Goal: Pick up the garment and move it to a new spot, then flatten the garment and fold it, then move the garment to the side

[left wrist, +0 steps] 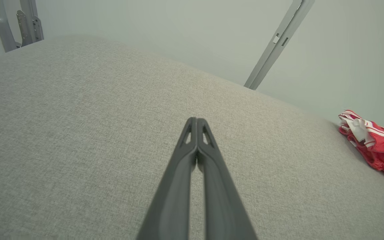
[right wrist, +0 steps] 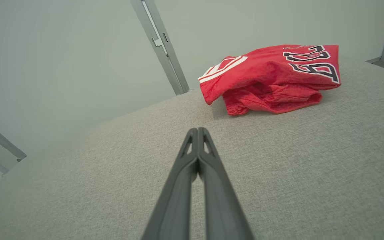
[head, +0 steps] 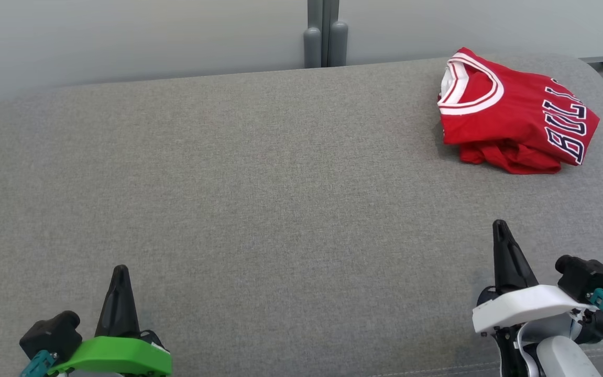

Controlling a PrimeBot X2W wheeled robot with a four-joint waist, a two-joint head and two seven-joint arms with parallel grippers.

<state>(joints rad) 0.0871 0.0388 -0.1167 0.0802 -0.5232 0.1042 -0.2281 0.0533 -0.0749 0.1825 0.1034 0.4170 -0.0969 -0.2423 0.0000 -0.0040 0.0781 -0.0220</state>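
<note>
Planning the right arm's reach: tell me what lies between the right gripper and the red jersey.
Nothing but bare grey cushion: the stretch from right gripper to red jersey is clear, seen in head and right wrist views.

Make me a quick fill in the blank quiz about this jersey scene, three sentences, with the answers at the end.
1. The jersey is ____ with white trim at the neck.
2. It lies folded on the grey cushion, on the robot's ____ side.
3. Open or shut: the left gripper and the right gripper are both ____.
Answers: red; right; shut.
</note>
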